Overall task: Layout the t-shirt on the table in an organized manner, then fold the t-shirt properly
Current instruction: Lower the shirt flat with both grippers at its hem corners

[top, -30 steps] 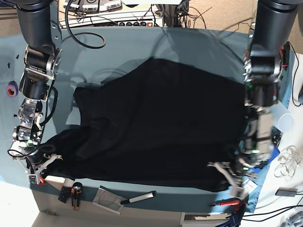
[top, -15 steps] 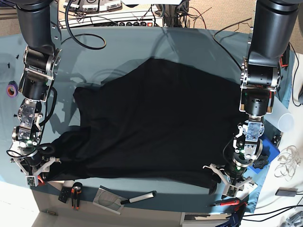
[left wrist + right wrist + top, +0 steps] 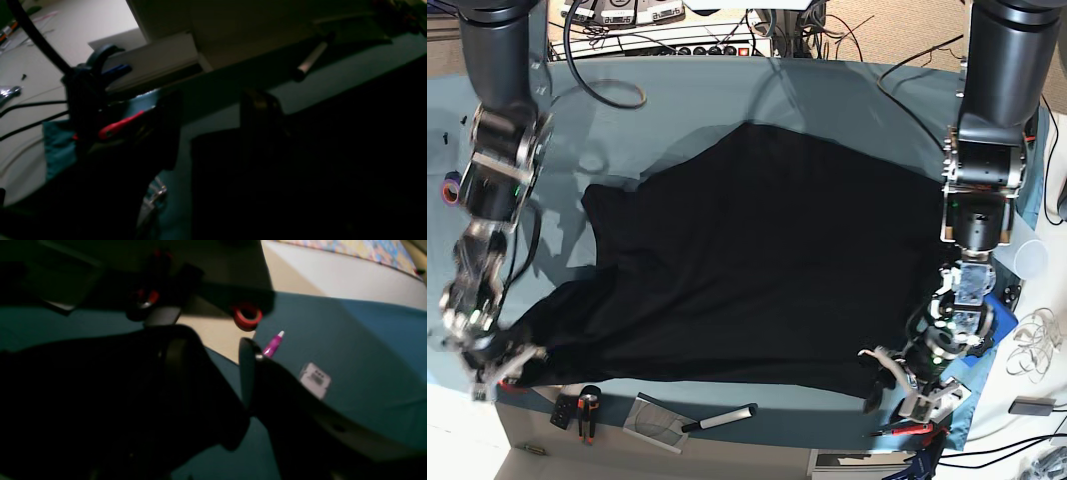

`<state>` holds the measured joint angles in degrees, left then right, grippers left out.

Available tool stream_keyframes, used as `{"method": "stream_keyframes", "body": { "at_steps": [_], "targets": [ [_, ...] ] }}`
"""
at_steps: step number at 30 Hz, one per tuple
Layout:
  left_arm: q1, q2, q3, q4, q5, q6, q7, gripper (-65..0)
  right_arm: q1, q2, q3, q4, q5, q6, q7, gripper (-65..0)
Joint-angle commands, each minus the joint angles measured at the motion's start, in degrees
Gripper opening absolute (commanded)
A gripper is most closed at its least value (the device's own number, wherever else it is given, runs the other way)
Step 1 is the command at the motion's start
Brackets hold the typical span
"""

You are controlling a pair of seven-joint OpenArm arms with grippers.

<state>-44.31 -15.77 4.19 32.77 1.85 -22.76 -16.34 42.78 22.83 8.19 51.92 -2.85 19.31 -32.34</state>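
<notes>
The t-shirt [image 3: 757,270] lies spread across the middle of the table [image 3: 727,95], a black sheet with an uneven outline: a peak toward 12 o'clock, a stepped edge at 9 o'clock, and a fairly straight hem along 6 o'clock. Its lower corners reach out toward 8 o'clock and 4 o'clock, close to the near edge of the table. A broad band of bare teal lies beyond the shirt toward 12 o'clock, and a narrower strip at 9 o'clock.

The left gripper [image 3: 897,385] stands at the 4 o'clock corner with its fingers [image 3: 260,110] spread apart; one sits over the shirt's edge, and nothing is clamped between them. The right gripper [image 3: 502,365] is at the 8 o'clock corner, blurred in the base view; in its wrist view the fingers [image 3: 247,366] stand apart beside the cloth, holding nothing.

Along the 6 o'clock strip lie a marker [image 3: 722,418], pliers [image 3: 585,408] and a red-handled tool [image 3: 907,429].
</notes>
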Motion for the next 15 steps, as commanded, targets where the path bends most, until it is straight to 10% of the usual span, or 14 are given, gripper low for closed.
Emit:
{"method": "stream_keyframes", "body": {
  "at_steps": [1, 15],
  "targets": [
    [-2.3, -0.3, -0.1, 1.2, -1.0, -0.4, -1.5, -36.0, 2.1, 0.8, 0.1, 1.3, 0.5, 0.6, 1.3, -36.8],
    [-2.3, -0.3, -0.1, 1.2, -1.0, -1.3, -1.7, -36.0, 2.2, 0.8, 0.6, 1.3, 20.1, 1.8, -18.2, -32.9]
  ]
}}
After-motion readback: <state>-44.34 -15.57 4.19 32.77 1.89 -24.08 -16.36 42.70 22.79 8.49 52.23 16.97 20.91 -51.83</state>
